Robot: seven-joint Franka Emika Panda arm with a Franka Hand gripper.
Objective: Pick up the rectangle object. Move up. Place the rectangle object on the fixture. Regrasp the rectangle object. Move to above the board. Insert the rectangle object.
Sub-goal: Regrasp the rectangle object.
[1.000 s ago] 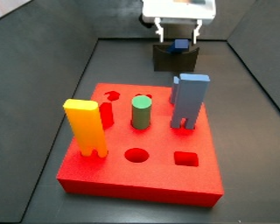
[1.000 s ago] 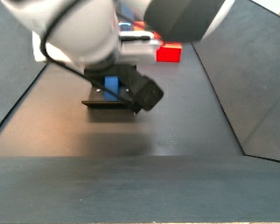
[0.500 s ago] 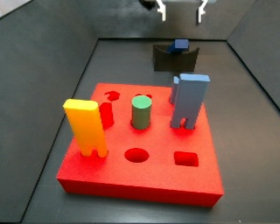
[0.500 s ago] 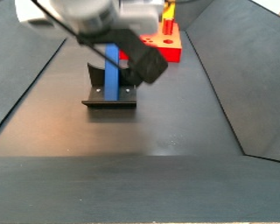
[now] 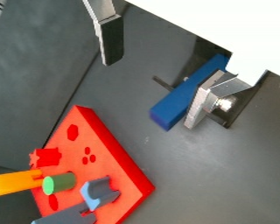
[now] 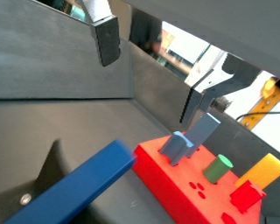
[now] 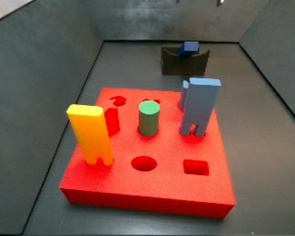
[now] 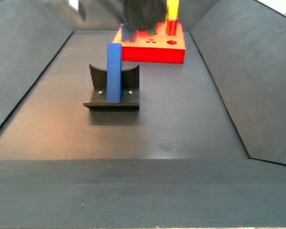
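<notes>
Now the rectangle object (image 8: 113, 74) leans at a slant in the fixture (image 8: 113, 98), while the gripper (image 6: 154, 74) hangs above, fingers apart, holding nothing.

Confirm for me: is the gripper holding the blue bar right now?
No. In a wrist view the gripper is open and raised, while the blue bar rests apart from it on the fixture.

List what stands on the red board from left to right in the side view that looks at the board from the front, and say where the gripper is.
Yellow block → green cylinder → light blue block, all on the board. The gripper is above, open and empty, shown in the wrist views.
</notes>
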